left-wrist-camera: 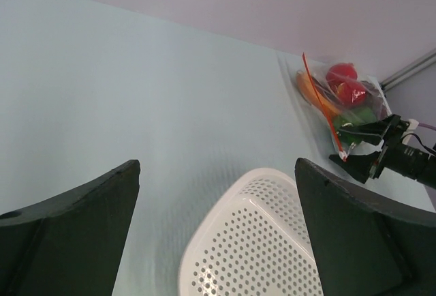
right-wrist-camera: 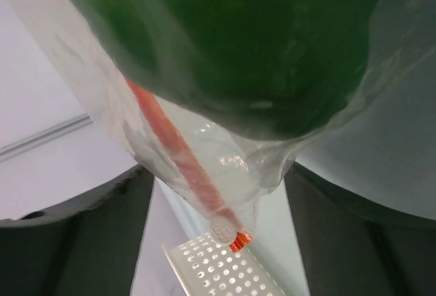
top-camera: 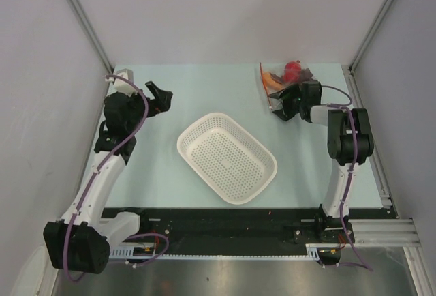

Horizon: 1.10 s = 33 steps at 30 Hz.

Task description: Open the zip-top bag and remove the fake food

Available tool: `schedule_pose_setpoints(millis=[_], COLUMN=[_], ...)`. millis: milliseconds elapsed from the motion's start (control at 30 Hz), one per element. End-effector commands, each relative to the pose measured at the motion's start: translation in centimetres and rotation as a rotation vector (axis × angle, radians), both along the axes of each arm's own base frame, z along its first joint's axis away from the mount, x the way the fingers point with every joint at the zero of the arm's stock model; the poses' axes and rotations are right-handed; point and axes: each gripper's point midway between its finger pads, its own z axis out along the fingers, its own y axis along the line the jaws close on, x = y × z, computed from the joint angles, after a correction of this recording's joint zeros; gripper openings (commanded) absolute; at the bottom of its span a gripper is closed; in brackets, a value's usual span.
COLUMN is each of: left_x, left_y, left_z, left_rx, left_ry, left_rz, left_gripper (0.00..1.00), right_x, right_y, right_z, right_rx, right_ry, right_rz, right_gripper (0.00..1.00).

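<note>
Top external view: the zip-top bag [top-camera: 283,78] lies on the tabletop [top-camera: 204,91] in the upper right of the frame, with its orange-red zipper strip [top-camera: 264,84] along its left edge. Through the clear plastic show a red round fruit [top-camera: 293,69], an orange piece [left-wrist-camera: 313,91] and a green bell pepper [right-wrist-camera: 231,37]. The right arm [top-camera: 344,136] reaches to the bag's lower end. In the right wrist view its jaws stand apart, one on each side of the bag's corner where the strip ends; whether they touch the plastic I cannot tell. A white perforated basket [top-camera: 185,139] sits mid-frame on the tabletop. The left arm [top-camera: 112,132] is at the upper left, well apart from the bag, its jaws wide apart above the tabletop.
</note>
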Motion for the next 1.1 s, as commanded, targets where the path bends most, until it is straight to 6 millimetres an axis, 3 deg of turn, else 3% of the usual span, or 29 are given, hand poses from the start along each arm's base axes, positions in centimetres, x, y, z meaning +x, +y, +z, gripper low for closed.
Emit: schedule_pose_setpoints(millis=[0,167,233,267,333,367,400,467,533,567,633,667,733,767,800,833,867,933,1067], left_x=[0.6,1.3,1.2,1.3,0.8,0.8,0.7,0.4,0.2,0.0,-0.4,-1.2,-1.2,-1.6,-1.5,-1.7,-1.9,-1.9,-1.5], left_y=[-1.4,-2.8,-4.3,-5.1,-7.5,-8.2,-9.5,-10.9,-13.0,-14.2,-17.0,-19.1,-21.3,-23.1,-24.7,-25.6,-27.0,-28.9,-31.7], left_z=[3.3,3.6,3.2,4.2,3.0,3.5,3.2,3.6,1.8,2.7,1.3,2.3,0.7,1.8,0.1,-0.4,0.3,-2.1,-4.9], left_rx=[0.075,0.087,0.129,0.152,0.203,0.2,0.19,0.148,0.107,0.075,0.016,-0.002,-0.005,-0.019,-0.057,-0.08,-0.105,-0.13,-0.172], left_ry=[-0.113,-0.112,-0.11,-0.137,-0.102,-0.106,-0.092,-0.079,0.014,0.022,0.119,0.111,0.184,0.179,0.255,0.295,0.299,0.389,0.508], left_rz=[-0.081,-0.122,-0.183,-0.202,-0.277,-0.295,-0.325,-0.369,-0.429,-0.478,-0.559,-0.627,-0.672,-0.71,-0.748,-0.772,-0.806,-0.824,-0.729], left_gripper=[0.99,0.99,0.97,0.97,0.97,0.97,0.96,0.96,0.96,0.96,0.94,0.93,0.88,0.86,0.84,0.79,0.79,0.77,0.76], right_x=[1.7,1.4,1.0,0.9,0.7,0.6,0.7,0.2,-0.8,-2.0,-2.9,-3.7,-4.4,-4.9,-5.4,-5.8,-6.4,-7.3,-8.8], right_y=[-1.1,-1.3,-1.3,-1.2,-0.9,-0.7,-1.7,-1.8,-1.6,-1.5,-1.4,-1.4,-1.0,-0.9,-0.7,-0.8,-0.9,-1.1,-1.0], right_z=[1.0,0.5,0.3,0.2,0.2,0.0,0.3,0.9,1.2,0.5,2.0,1.6,2.2,2.2,2.7,2.9,2.6,2.9,3.3], right_rx=[0.092,0.109,0.111,0.11,0.112,0.12,0.142,0.151,0.141,0.134,0.134,0.13,0.133,0.124,0.118,0.104,0.085,0.064,0.085], right_ry=[-0.052,-0.06,-0.059,-0.059,-0.069,-0.067,-0.067,-0.069,-0.048,-0.013,-0.045,-0.034,-0.044,-0.042,-0.054,-0.057,-0.042,-0.059,-0.054], right_rz=[-0.06,-0.05,-0.04,-0.034,-0.007,0.004,-0.002,0.014,0.034,0.041,0.05,0.055,0.094,0.116,0.133,0.138,0.142,0.152,0.165], right_gripper=[0.72,0.59,0.47,0.41,0.24,0.15,0.0,0.0,0.0,0.0,0.0,0.0,0.0,0.0,0.0,0.0,0.0,0.01,0.15])
